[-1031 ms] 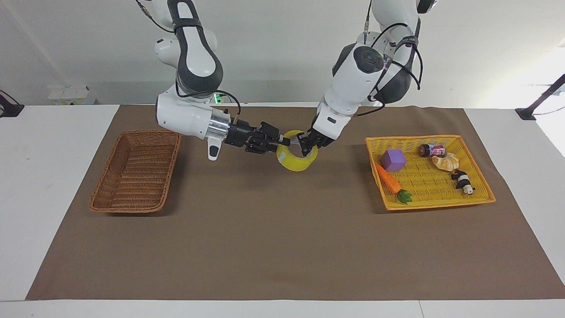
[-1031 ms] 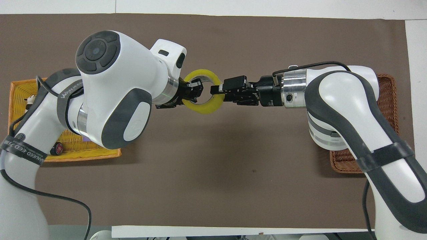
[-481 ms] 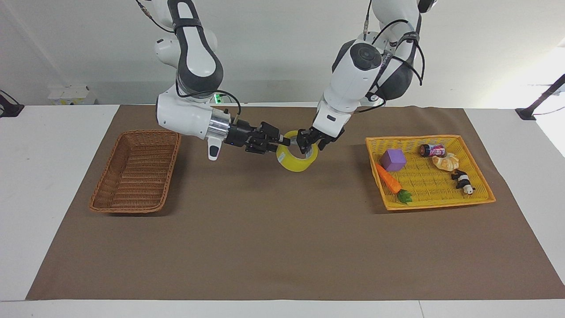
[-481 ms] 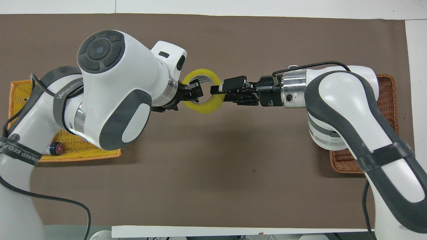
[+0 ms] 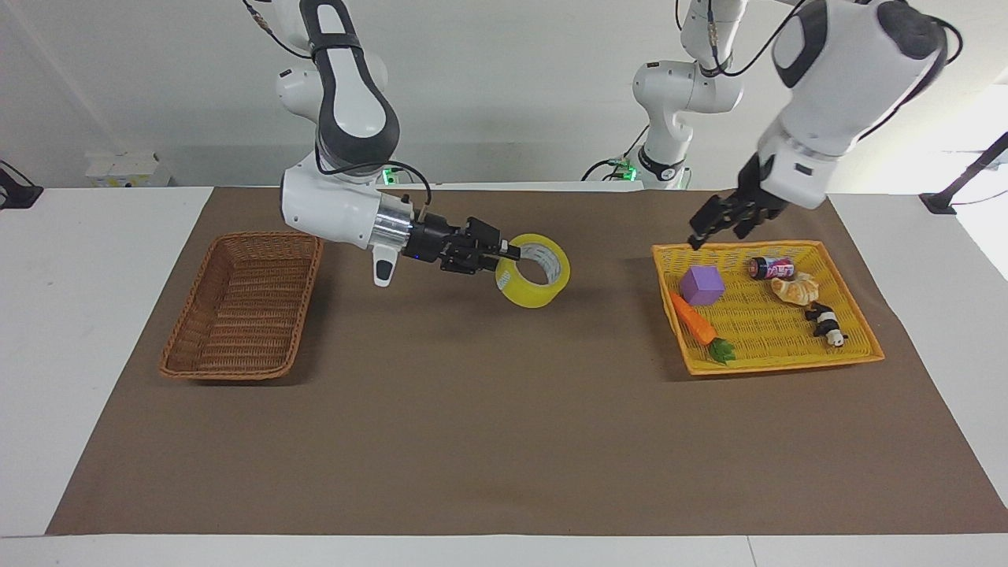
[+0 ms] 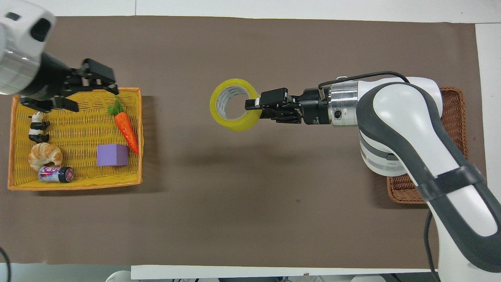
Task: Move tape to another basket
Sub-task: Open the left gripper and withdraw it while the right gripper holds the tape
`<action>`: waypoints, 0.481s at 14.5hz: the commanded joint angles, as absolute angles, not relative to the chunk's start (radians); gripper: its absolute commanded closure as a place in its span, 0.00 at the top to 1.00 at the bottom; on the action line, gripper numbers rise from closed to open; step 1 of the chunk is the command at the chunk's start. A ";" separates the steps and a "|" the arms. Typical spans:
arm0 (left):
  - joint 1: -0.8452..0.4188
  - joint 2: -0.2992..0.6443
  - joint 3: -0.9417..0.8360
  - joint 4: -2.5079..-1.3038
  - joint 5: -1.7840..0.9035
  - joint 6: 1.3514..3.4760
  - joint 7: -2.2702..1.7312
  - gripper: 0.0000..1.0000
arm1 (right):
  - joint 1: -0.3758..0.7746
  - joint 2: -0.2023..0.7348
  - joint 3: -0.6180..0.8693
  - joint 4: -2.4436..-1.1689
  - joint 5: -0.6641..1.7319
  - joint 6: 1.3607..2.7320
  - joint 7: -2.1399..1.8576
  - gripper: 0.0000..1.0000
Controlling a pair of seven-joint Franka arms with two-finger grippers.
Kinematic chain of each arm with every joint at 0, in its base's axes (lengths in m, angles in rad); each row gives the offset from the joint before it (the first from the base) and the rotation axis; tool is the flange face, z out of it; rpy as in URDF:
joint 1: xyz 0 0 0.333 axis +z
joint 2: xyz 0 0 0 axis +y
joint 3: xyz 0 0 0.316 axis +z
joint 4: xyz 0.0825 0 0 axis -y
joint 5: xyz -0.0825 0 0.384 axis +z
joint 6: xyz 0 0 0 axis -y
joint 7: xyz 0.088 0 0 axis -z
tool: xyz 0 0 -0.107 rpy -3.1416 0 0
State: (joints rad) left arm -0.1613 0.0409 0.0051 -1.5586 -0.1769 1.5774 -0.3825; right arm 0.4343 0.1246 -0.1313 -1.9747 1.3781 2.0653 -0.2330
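Observation:
The tape (image 5: 526,294) is a yellow roll with a white printed core, held nearly flat in the air over the middle of the brown mat; it also shows in the overhead view (image 6: 233,124). My right gripper (image 5: 509,253) (image 6: 253,105) is shut on the roll's wall. The brown wicker basket (image 5: 178,346) stands empty at the right arm's end of the table; in the overhead view the basket (image 6: 456,105) is mostly hidden under the right arm. My left gripper (image 5: 715,235) (image 6: 95,98) is open and empty, up over the yellow tray's edge.
The flat yellow tray (image 5: 865,327) (image 6: 15,117) at the left arm's end holds a purple cube (image 5: 702,284), a toy carrot (image 5: 693,319), a small can (image 5: 770,268), a croissant (image 5: 795,290) and a panda figure (image 5: 825,323). The brown mat (image 5: 504,425) covers the table.
My left gripper has let go of the tape and swung away to above the yellow tray. The tape stays in my right gripper, which has hardly moved.

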 commanded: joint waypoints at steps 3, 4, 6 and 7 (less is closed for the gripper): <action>-0.003 0.011 -0.012 -1.638 -0.052 1.603 -0.079 1.00 | 0.420 0.112 -0.127 -1.980 1.368 2.046 -0.241 0.00; 0.026 -0.003 -0.012 -1.667 -0.048 1.632 -0.034 1.00 | 0.420 0.112 -0.126 -1.980 1.365 2.045 -0.241 0.00; 0.061 -0.011 -0.012 -1.680 -0.048 1.644 -0.023 1.00 | 0.417 0.112 -0.127 -1.980 1.355 2.042 -0.241 0.00; 0.064 -0.011 -0.011 -1.678 -0.046 1.647 -0.023 1.00 | 0.405 0.112 -0.127 -1.979 1.332 2.028 -0.245 0.00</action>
State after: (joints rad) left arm 0.0452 0.0314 0.0044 -1.6326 -0.0649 1.6165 -0.0412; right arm 0.4329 0.1246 -0.1317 -1.9749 1.3640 2.0618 -0.2331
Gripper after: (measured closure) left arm 0.000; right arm 0.458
